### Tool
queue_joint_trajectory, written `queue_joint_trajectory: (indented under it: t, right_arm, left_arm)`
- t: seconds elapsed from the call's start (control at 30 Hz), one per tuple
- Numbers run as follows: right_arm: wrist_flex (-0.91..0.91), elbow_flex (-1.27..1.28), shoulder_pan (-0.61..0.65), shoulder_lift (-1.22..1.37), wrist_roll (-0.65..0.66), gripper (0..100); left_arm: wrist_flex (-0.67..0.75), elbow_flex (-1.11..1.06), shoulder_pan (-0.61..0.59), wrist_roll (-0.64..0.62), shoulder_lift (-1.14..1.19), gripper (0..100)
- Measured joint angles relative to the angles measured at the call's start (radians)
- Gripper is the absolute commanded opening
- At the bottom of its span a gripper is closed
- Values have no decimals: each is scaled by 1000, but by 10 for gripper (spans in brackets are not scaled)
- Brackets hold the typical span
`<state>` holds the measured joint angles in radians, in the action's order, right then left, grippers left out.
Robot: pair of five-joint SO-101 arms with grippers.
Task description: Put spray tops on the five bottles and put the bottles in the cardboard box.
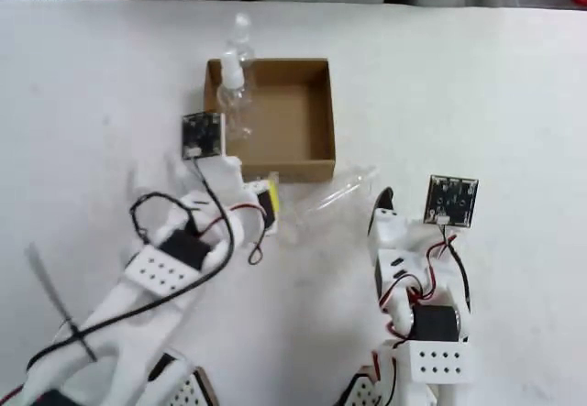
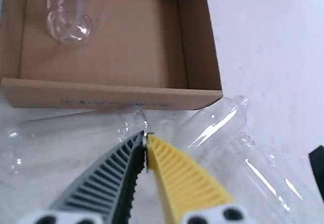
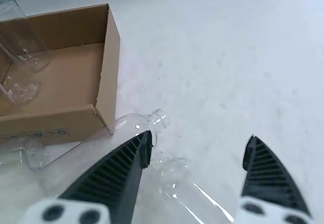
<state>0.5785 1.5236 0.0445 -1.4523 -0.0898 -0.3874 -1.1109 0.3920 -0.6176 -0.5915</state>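
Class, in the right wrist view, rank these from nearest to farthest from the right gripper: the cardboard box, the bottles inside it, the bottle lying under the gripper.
1. Lying bottle, directly under the open right gripper.
2. Cardboard box, its near corner just beyond.
3. Bottles inside the box, toward its far side.

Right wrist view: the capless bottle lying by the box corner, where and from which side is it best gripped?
Grip the bottle across its round body behind the neck, probably from above: it lies sideways on the table, leaving only top and flanks free.
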Motion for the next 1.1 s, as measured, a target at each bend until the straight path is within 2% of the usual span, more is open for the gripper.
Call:
queue_joint_trajectory:
  t: [0.07,0.23,0.63,0.9,1.1]
  right_arm:
    - [0,0,2,0,0,265]
    - [0,0,2,0,0,265]
    - [0,0,2,0,0,265]
    - [0,0,2,0,0,265]
    - [0,0,2,0,0,265]
  left_arm:
    - [55,0,3,0,91,24]
    - [89,20,3,0,219,24]
    - [63,35,58,9,233,24]
    - [-32,-8,66,11,-34,24]
    - [5,-29,69,11,-155,24]
